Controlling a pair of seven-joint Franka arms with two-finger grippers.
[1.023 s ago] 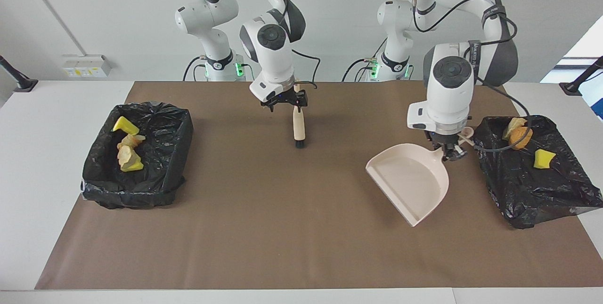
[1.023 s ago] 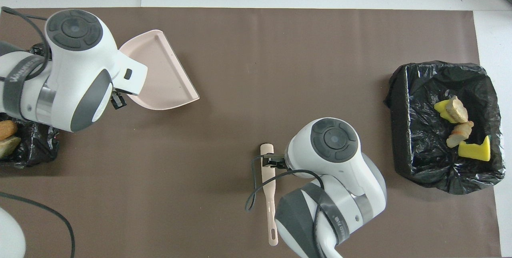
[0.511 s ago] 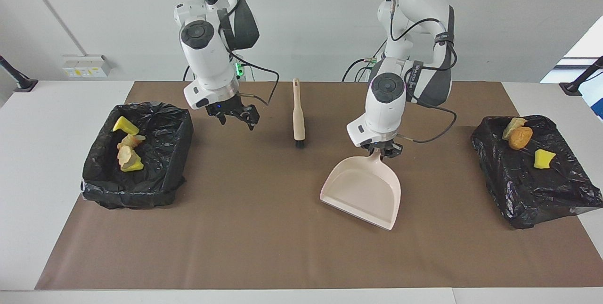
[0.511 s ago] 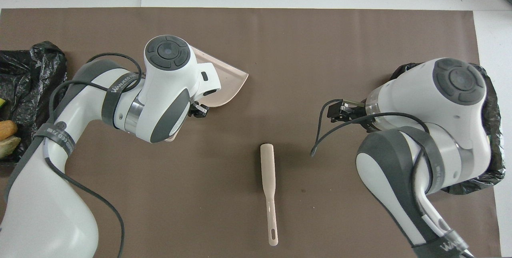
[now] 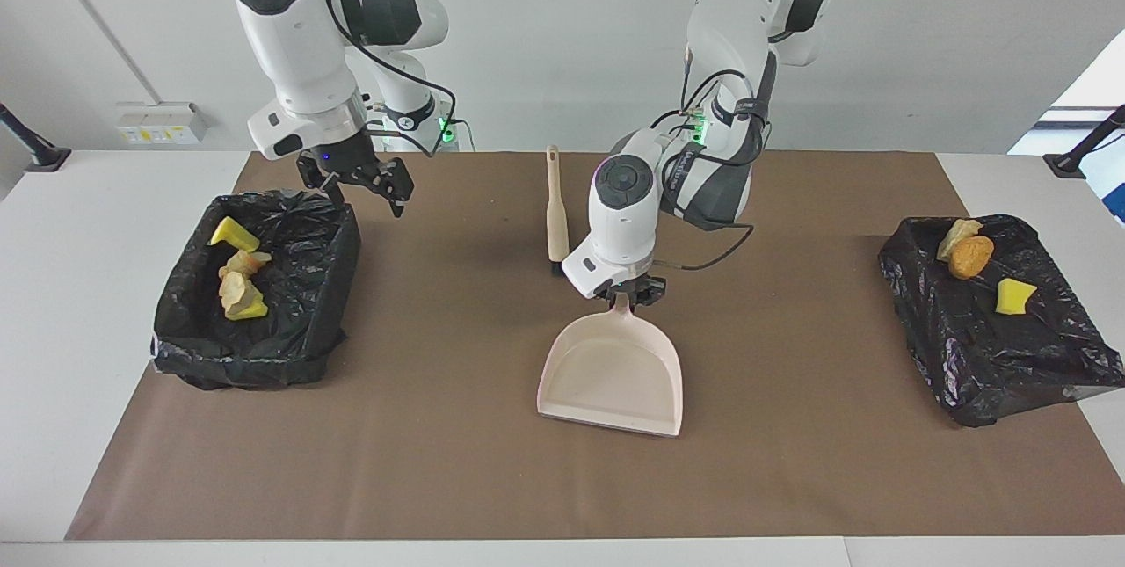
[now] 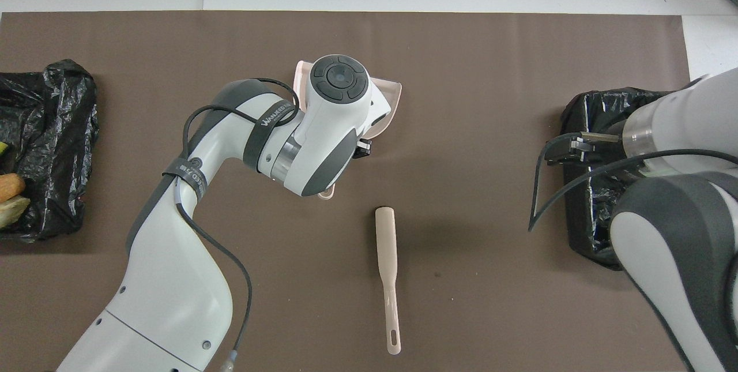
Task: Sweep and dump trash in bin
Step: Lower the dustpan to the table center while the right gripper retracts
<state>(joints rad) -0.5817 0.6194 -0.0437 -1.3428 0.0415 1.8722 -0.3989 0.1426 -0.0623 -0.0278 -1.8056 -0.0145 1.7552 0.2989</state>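
My left gripper (image 5: 626, 292) is shut on the handle of the beige dustpan (image 5: 613, 374), which sits low over the middle of the brown mat with its mouth pointing away from the robots. In the overhead view my left arm hides most of the dustpan (image 6: 387, 94). The beige brush (image 5: 555, 207) lies loose on the mat, nearer to the robots than the dustpan. My right gripper (image 5: 356, 182) hangs open and empty over the edge of the bin (image 5: 290, 334) at the right arm's end. Yellow and tan trash (image 5: 235, 286) lies in that bin.
A second black-bagged bin (image 5: 1002, 356) at the left arm's end holds an orange-brown lump (image 5: 970, 257) and a yellow piece (image 5: 1015, 296). The brown mat (image 5: 439, 461) covers most of the white table. The brush (image 6: 386, 256) lies lengthwise between the arms.
My left arm has carried the dustpan from beside the left arm's bin to the mat's middle. My right gripper has left the brush and risen toward the right arm's bin. The brush has stayed put.
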